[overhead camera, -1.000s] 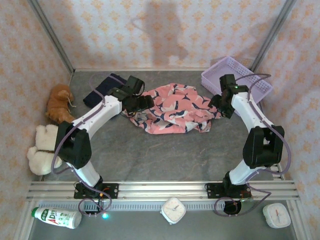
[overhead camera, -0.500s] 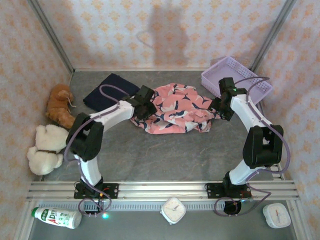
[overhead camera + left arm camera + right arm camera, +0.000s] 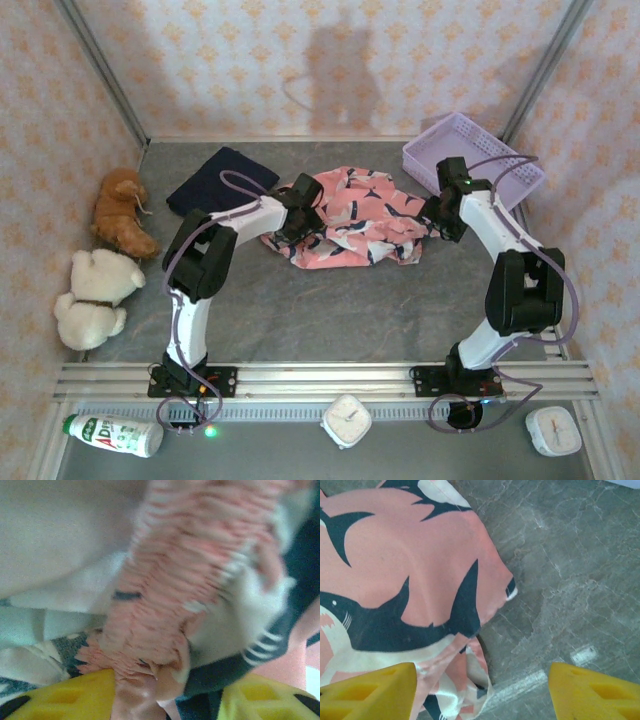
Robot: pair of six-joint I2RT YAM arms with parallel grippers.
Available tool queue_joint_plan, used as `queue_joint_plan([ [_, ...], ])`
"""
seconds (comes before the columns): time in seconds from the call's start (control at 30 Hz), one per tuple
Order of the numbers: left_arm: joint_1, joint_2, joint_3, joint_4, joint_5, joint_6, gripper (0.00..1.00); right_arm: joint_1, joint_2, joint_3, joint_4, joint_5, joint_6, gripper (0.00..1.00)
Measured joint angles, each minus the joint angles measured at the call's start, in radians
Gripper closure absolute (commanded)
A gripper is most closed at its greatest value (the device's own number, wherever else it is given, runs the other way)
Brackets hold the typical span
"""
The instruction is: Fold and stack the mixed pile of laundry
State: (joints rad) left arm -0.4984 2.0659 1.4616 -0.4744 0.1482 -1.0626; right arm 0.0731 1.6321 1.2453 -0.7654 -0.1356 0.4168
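As they lie leftward from the lavender basket (image 3: 470,150): shark-print garment (image 3: 355,218), crumpled, just beside it; navy garment (image 3: 222,178), flat, well beyond. Left gripper (image 3: 165,690): fingers closing on the shark-print garment's edge farthest from the basket. Right gripper (image 3: 482,685): fingers spread wide, holding nothing, over the basket-side edge.

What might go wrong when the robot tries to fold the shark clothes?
1. The left fingers have a thick bunch of the shark-print garment between them, so lifting may drag up several layers and leave it crumpled.
2. The right fingers stand open mostly over bare table, with the cloth edge near just one finger. Closing there might miss the cloth.
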Motion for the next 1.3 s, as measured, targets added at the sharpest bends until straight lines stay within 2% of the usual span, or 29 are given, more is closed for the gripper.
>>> queue_joint_plan([
  [0.13, 0.001, 0.034, 0.057, -0.03, 0.0, 0.019, 0.8, 0.0, 0.071, -0.004, 0.077, -0.039, 0.028, 0.28],
  [0.2, 0.001, 0.047, 0.081, -0.046, 0.0, 0.035, 0.97, 0.0, 0.117, -0.006, 0.126, -0.07, 0.051, 0.28],
  [0.23, 0.001, 0.051, 0.093, -0.059, 0.0, 0.042, 1.0, 0.0, 0.144, -0.006, 0.154, -0.087, 0.064, 0.35],
  [0.3, 0.001, 0.05, 0.104, -0.082, 0.0, 0.059, 1.0, 0.0, 0.191, -0.005, 0.198, -0.11, 0.09, 0.67],
  [0.37, 0.002, 0.044, 0.109, -0.103, 0.001, 0.077, 1.0, 0.0, 0.222, -0.005, 0.217, -0.111, 0.109, 0.93],
  [0.4, 0.004, 0.039, 0.108, -0.114, 0.002, 0.087, 1.0, 0.0, 0.222, -0.005, 0.217, -0.108, 0.111, 1.0],
  [0.57, 0.023, -0.062, 0.104, -0.195, 0.009, 0.15, 1.0, 0.0, 0.13, -0.002, 0.188, -0.089, 0.094, 1.0],
  [0.73, 0.039, -0.298, 0.057, -0.265, 0.017, 0.22, 1.0, 0.0, -0.109, -0.01, 0.117, -0.065, 0.066, 1.0],
  [0.87, 0.034, -0.475, -0.066, -0.275, 0.045, 0.231, 1.0, 0.001, -0.298, -0.102, 0.089, -0.108, 0.069, 1.0],
  [0.97, 0.034, -0.515, -0.169, -0.275, 0.073, 0.222, 1.0, 0.001, -0.334, -0.179, 0.062, -0.165, 0.086, 1.0],
  [1.07, 0.048, -0.468, -0.181, -0.281, 0.092, 0.216, 1.0, 0.0, -0.282, -0.178, 0.037, -0.2, 0.097, 1.0],
  [1.13, 0.082, -0.407, -0.11, -0.301, 0.106, 0.219, 1.0, 0.0, -0.212, -0.105, 0.017, -0.216, 0.103, 1.0],
  [1.2, 0.126, -0.32, 0.051, -0.338, 0.112, 0.234, 1.0, 0.0, -0.113, 0.043, 0.007, -0.236, 0.108, 1.0],
  [1.3, 0.194, -0.135, 0.485, -0.402, 0.133, 0.271, 1.0, -0.002, 0.061, 0.368, 0.006, -0.278, 0.107, 1.0],
])
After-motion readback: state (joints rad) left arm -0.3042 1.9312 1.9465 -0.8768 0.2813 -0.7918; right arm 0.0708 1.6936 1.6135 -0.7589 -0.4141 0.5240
